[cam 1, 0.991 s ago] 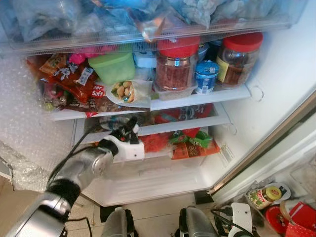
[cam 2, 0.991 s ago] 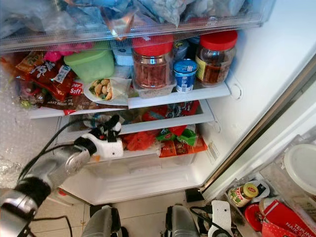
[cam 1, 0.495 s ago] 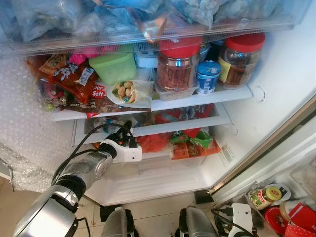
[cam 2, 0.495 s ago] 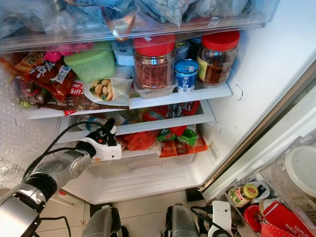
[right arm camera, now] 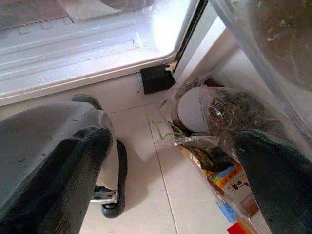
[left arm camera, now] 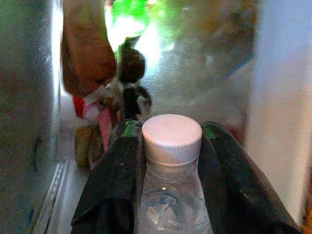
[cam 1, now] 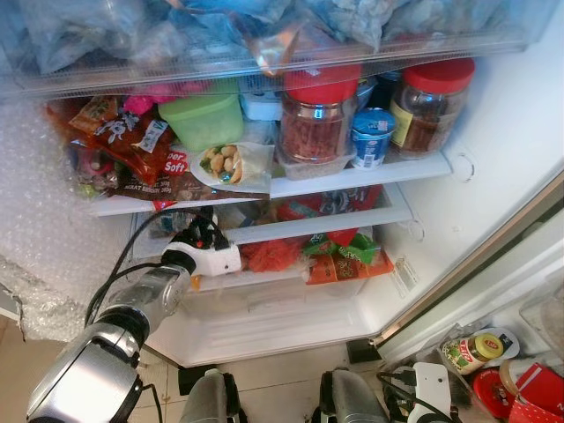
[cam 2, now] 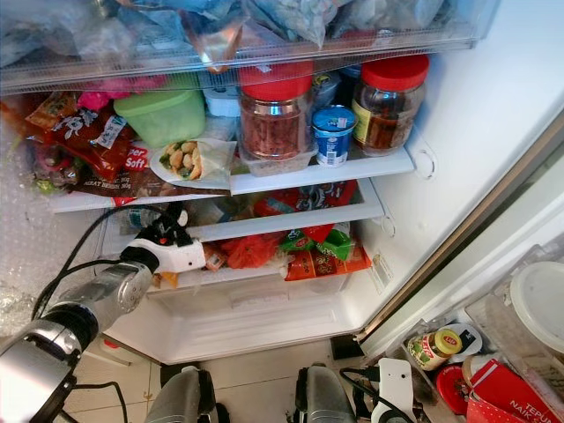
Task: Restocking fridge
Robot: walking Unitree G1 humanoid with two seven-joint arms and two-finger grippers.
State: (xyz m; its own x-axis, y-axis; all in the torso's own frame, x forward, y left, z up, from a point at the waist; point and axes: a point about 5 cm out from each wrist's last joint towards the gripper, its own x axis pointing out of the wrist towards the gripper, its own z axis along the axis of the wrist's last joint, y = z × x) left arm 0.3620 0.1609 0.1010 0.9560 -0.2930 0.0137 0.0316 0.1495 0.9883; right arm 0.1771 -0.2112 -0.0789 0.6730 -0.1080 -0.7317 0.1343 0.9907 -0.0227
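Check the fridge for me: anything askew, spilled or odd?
No spills. The left gripper holds a bottle inside the fridge's lower shelf. Oddities: snack bags overhang the upper shelf's edge, and bubble wrap drapes the left side.

water bottle [left arm camera: 168, 195]: clear, ribbed white cap
left gripper [left arm camera: 170, 195]: black fingers [left arm camera: 114, 195], white wrist block, silver arm
right gripper [right arm camera: 170, 170]: black fingers, wide apart
big jars [cam 1: 317, 119]: clear, red lids, reddish-brown contents (both alike)
yogurt cup [cam 1: 370, 137]: blue and white
tub [cam 1: 204, 119]: lime green, lid included
snack packets [cam 1: 123, 150]: red-orange, white lettering
food packet [cam 1: 231, 165]: brown, picture of tan meatballs with green bits
lower shelf packs [cam 1: 339, 256]: red, orange, green
fridge wall [cam 1: 502, 132]: white
floor tiles [right arm camera: 146, 161]: beige
side jar [cam 1: 471, 350]: yellow-red label
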